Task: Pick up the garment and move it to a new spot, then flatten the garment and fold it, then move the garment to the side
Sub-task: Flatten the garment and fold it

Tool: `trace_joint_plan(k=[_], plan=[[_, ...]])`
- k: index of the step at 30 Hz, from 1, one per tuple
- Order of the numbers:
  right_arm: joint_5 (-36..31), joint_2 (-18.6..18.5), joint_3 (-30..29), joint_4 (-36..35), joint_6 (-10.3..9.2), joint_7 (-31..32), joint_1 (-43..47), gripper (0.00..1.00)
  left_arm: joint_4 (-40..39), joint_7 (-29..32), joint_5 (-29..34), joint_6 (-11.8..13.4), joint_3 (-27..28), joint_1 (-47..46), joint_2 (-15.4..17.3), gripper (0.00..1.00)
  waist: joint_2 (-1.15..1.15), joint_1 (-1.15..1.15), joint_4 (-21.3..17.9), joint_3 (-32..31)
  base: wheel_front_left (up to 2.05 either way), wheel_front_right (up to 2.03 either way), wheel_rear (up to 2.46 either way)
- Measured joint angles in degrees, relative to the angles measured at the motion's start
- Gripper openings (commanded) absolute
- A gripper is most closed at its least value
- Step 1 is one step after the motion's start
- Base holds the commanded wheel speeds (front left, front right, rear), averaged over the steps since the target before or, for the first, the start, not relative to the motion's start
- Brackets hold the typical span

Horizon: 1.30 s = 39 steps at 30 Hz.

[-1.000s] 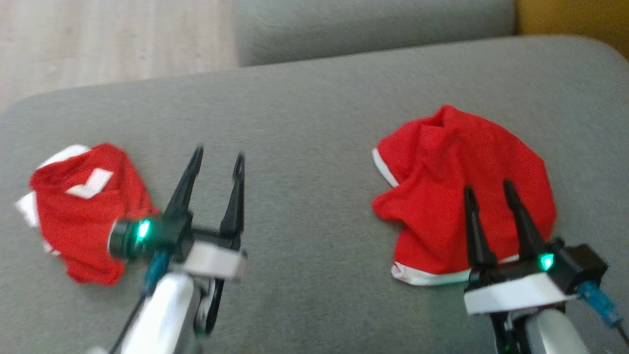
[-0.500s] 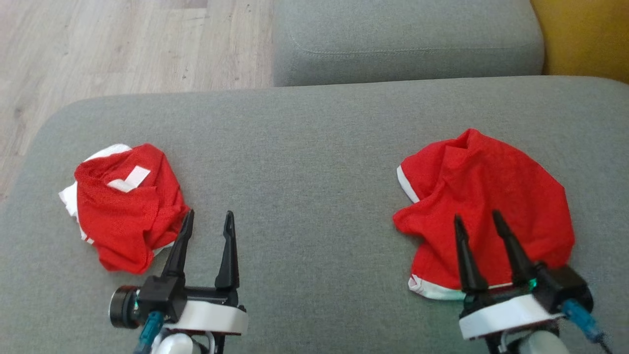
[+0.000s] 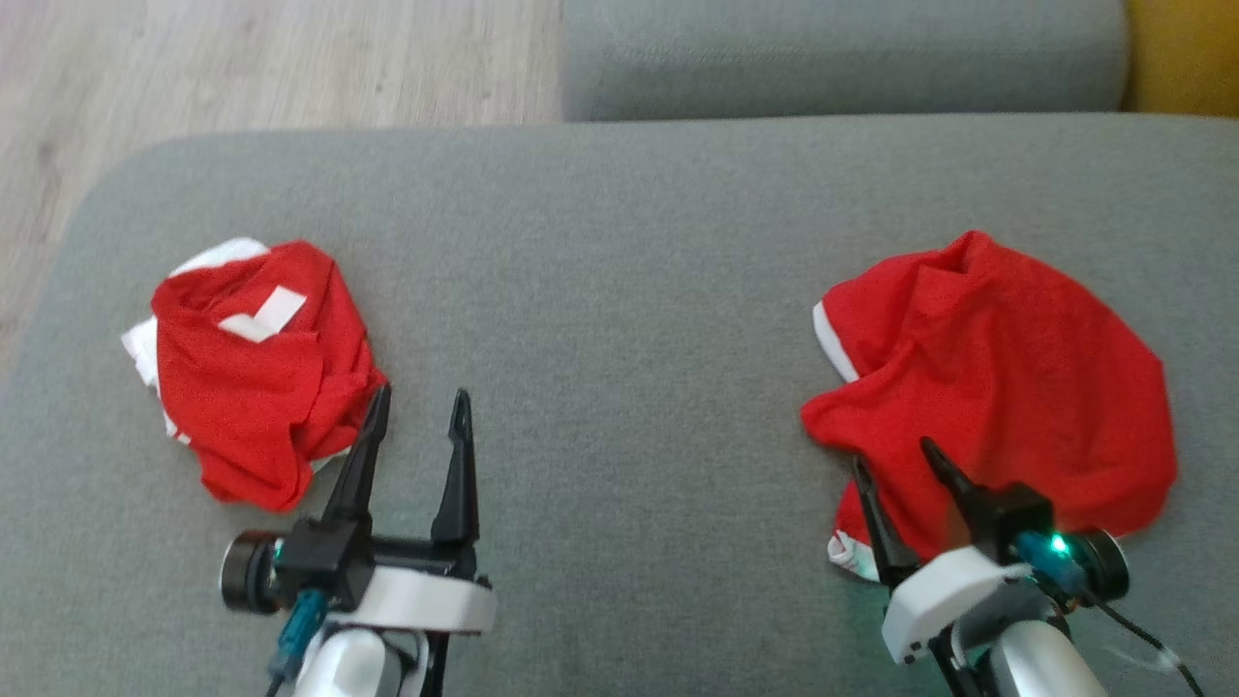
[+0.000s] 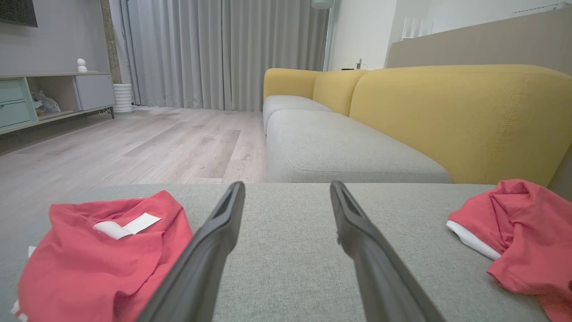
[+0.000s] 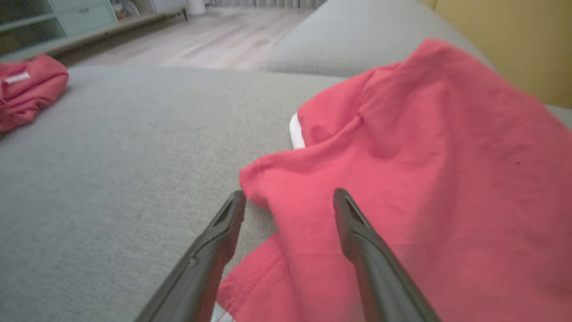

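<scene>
- Right gripper (image 3: 891,453): its two dark fingers stand apart with nothing clamped, at the near left corner of the right red garment (image 3: 1007,378). In the right wrist view one finger lies over bare grey fabric and the other over red cloth; whether either touches cannot be told
- Left gripper (image 3: 423,392): fingers spread and empty over bare cushion, the left fingertip just beside the right edge of the left red garment (image 3: 252,387)
- The right red garment lies crumpled on the right part of the grey cushion (image 3: 619,290), with a white hem at its left side and near edge. The near hem is partly hidden behind the right gripper's body, and the right wrist view is blurred
- The left red garment is a bunched heap near the cushion's left edge, with a white tag (image 3: 263,317) on top and white trim peeking out at its left
- Between the two garments is a broad bare stretch of cushion, and more bare fabric runs behind them to the far edge. The cushion's left corner is rounded; its right end is cut off by the frame
- Beyond the far edge are wooden floor (image 3: 242,68) to the left, a second grey seat (image 3: 842,58) ahead and a yellow sofa back (image 3: 1186,58) at the far right
- Farthest, in the left wrist view, a low cabinet (image 4: 53,94) has an open shelf holding items too small to make out, with grey curtains (image 4: 223,49) behind
</scene>
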Motion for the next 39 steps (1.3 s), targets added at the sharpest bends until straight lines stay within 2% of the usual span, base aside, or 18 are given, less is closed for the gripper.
trace_joint_plan(k=[7, 18, 19, 20, 28, 36, 38, 39], plan=[[-4.4, 0.0, 0.0, 8.2, 0.00, 2.9, -4.2, 1.00, 0.0, 0.0, 0.6, -0.3, -0.5, -2.7, -0.8, 1.00, 0.00, 0.01, 1.7, 3.5, 0.00, 0.00, 0.00], [-4.6, 0.0, -2.1, 13.7, 0.00, 2.1, -9.4, 1.00, 0.1, 0.0, 0.6, -0.5, -1.0, -4.4, -0.9, 1.00, 0.00, 0.00, 3.1, 5.4, 0.00, 0.00, 0.00], [-4.3, 0.0, -2.0, 14.2, 0.01, 2.1, -9.8, 0.79, 0.1, 0.0, 0.6, -0.4, -1.0, -4.6, -1.0, 1.00, 0.00, 0.00, 3.1, 5.4, 0.00, 0.00, 0.00], [-3.8, 0.0, -1.9, 15.2, 0.00, 2.0, -10.2, 0.00, 0.1, 0.0, 0.6, -0.4, -1.2, -4.6, -1.0, 1.00, 0.00, 0.00, 3.0, 5.1, 0.00, 0.00, 0.00], [0.0, -0.3, 0.6, 18.4, 0.00, 0.4, -10.9, 0.00, 0.8, 0.0, 0.6, -0.4, -1.6, -4.4, -1.0, 1.00, 0.00, 0.00, 2.7, 2.3, 0.00, 0.00, 0.00], [5.3, -0.3, 8.1, 15.6, 0.00, -0.8, -12.9, 0.00, 1.2, 0.0, 0.6, -0.5, -1.5, -2.1, -1.0, 1.00, 0.00, -0.01, 3.2, -1.7, 0.00, 0.00, 0.00], [7.4, -0.3, 10.9, 14.0, 0.00, -0.8, -15.2, 0.00, 1.2, 0.0, 0.5, -0.5, -1.4, -1.4, -1.0, 1.00, 0.00, -0.01, 3.5, -2.6, 0.00, 0.00, 0.00], [9.3, -0.4, 14.2, 12.3, 0.00, -0.7, -18.2, 0.00, 1.1, 0.0, 0.5, -0.5, -1.3, -0.9, -1.0, 1.00, 0.00, -0.01, 3.9, -3.2, 0.00, 0.00, 0.00]])
